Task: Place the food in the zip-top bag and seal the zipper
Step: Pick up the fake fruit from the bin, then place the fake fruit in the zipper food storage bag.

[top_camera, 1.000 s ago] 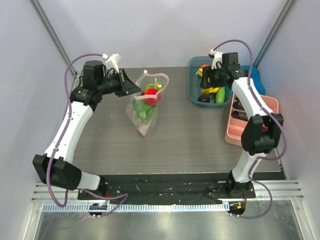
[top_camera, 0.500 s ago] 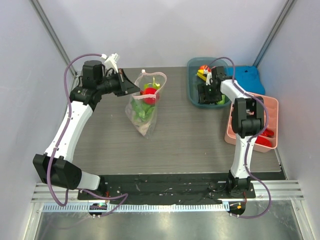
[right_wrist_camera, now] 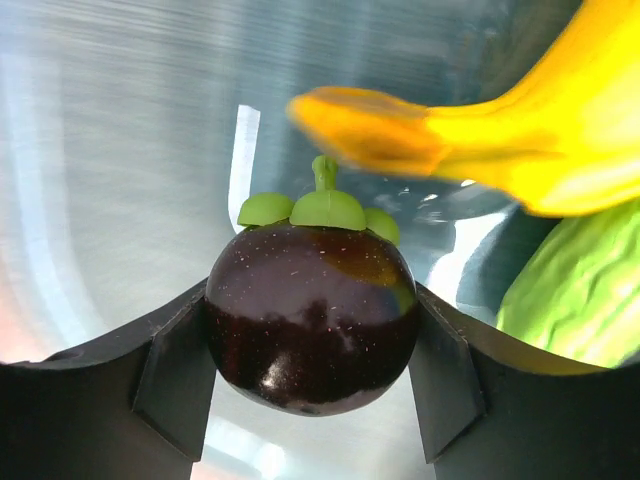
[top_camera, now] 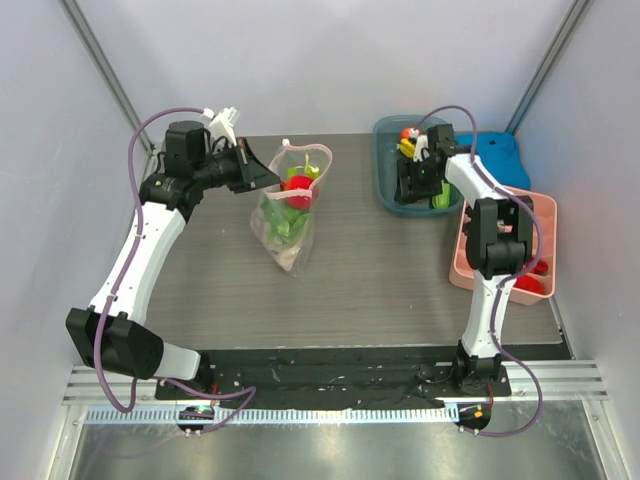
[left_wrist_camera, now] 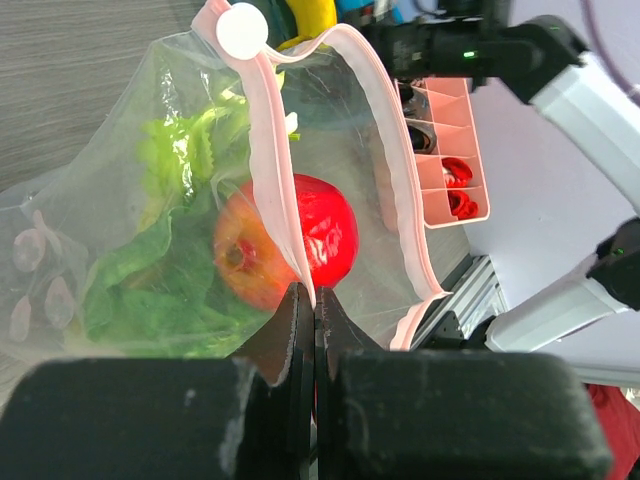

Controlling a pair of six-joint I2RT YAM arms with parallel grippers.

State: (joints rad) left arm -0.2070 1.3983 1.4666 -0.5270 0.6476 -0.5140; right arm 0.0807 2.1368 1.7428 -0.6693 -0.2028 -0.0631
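The clear zip-top bag stands upright on the table, mouth open at the top. My left gripper is shut on the near side of the pink zipper and holds the bag up. Inside the bag are the red round fruit and the leafy green lettuce; both also show in the top view, the fruit above the lettuce. My right gripper is in the teal bin, shut on a dark purple mangosteen with a green cap.
A yellow banana and a green item lie next to the mangosteen in the bin. A pink compartment tray sits right of the bin, a blue object behind it. The zipper's white slider sits at one end.
My right arm has folded in and its gripper has come down into the teal bin around the mangosteen. The left gripper and the bag have not moved.
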